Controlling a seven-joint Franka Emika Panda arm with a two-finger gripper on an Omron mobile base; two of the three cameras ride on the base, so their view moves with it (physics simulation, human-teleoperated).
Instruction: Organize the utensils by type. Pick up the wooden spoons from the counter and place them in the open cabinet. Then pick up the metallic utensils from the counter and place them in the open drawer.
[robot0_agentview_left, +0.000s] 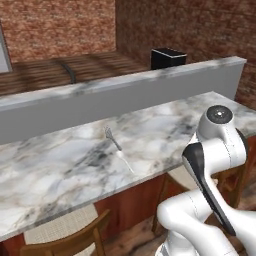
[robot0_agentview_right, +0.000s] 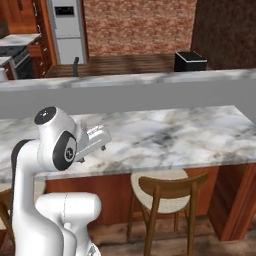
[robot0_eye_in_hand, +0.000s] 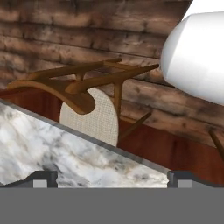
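Fork (robot0_agentview_left: 113, 138) flat on the counter (robot0_agentview_left: 60, 165), toward the back, nearer the grey back ledge (robot0_agentview_left: 100, 97) than the front edge. Tines toward the ledge, long axis slanting back-to-front, slim pale spoon (robot0_agentview_left: 126, 161) trailing from its handle end toward the front edge. Gripper (robot0_eye_in_hand: 112, 178) with fingers spread wide, empty, over the front edge. Utensils probably ahead and left of the gripper.

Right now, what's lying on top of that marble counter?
On the counter lie two thin silver utensils: a fork and, just past its handle, a slim spoon. In the right base view the robot's arm covers that stretch of marble, so whatever lies there is hidden.
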